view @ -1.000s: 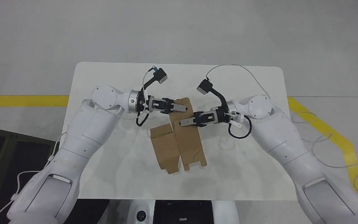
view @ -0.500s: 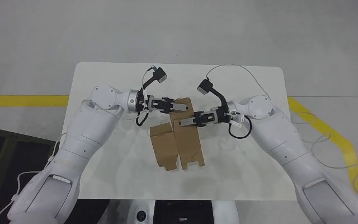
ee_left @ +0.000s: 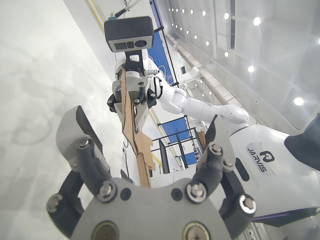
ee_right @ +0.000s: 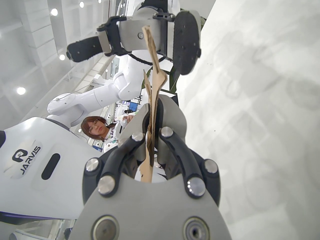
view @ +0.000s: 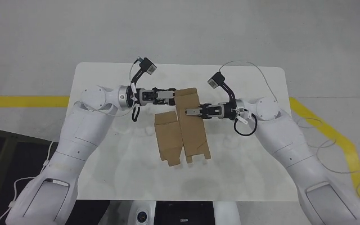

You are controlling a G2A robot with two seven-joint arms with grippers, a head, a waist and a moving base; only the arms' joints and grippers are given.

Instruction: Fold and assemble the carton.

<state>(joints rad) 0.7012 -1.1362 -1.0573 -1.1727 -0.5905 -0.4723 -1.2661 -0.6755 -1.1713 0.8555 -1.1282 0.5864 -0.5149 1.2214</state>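
Centre frame, the carton [view: 192,135] hangs flat, no fold made yet: right gripper [view: 192,111] clenched on its upper part, left gripper [view: 170,101] spread open astride its edge.

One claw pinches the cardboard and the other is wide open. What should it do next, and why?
Probably shut the left gripper on the carton: its open fingers straddle the cardboard edge, while only the right gripper clamps it. Folding likely needs two holds.
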